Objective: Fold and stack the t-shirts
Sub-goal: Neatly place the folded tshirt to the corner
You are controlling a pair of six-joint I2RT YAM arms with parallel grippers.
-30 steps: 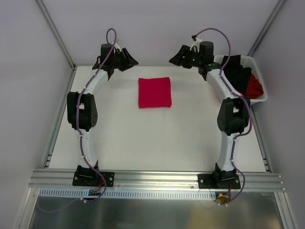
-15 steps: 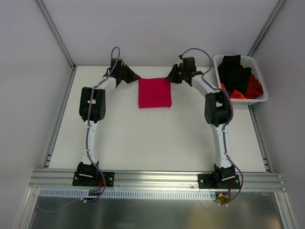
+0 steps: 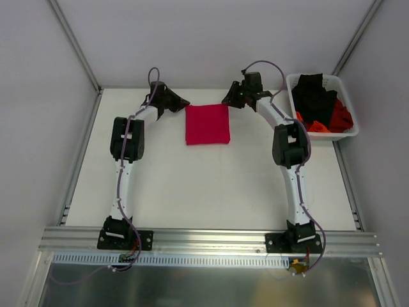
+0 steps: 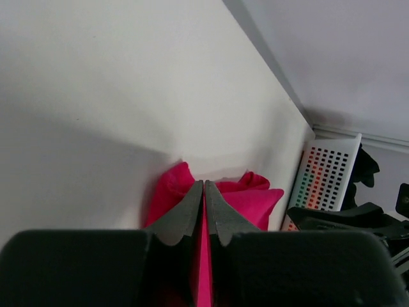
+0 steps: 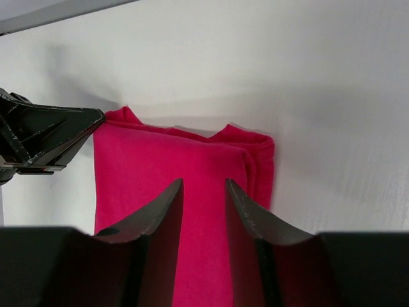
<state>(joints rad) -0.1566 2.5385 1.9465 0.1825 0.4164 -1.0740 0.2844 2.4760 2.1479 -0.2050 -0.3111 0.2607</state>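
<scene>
A folded crimson-pink t-shirt [image 3: 207,125] lies flat on the white table toward the back. My left gripper [image 3: 184,102] is at its far left corner. In the left wrist view that gripper [image 4: 204,183] is shut on the shirt [image 4: 259,201], with a strip of pink cloth between the jaws and cloth bunched on both sides. My right gripper [image 3: 225,101] hangs over the far right corner. Seen from the right wrist, it [image 5: 203,182] stands open a little above the flat cloth [image 5: 153,166]. More t-shirts, black [image 3: 313,93] and orange-red [image 3: 339,117], fill the basket.
A white perforated plastic basket [image 3: 350,128] stands at the table's back right corner, close to the right arm. It also shows in the left wrist view as the basket [image 4: 326,179]. Grey walls and metal rails [image 3: 83,153] bound the table.
Both arms came down and inward from the back to the shirt's far corners. The left gripper closed on the corner. The right gripper's jaws narrowed.
</scene>
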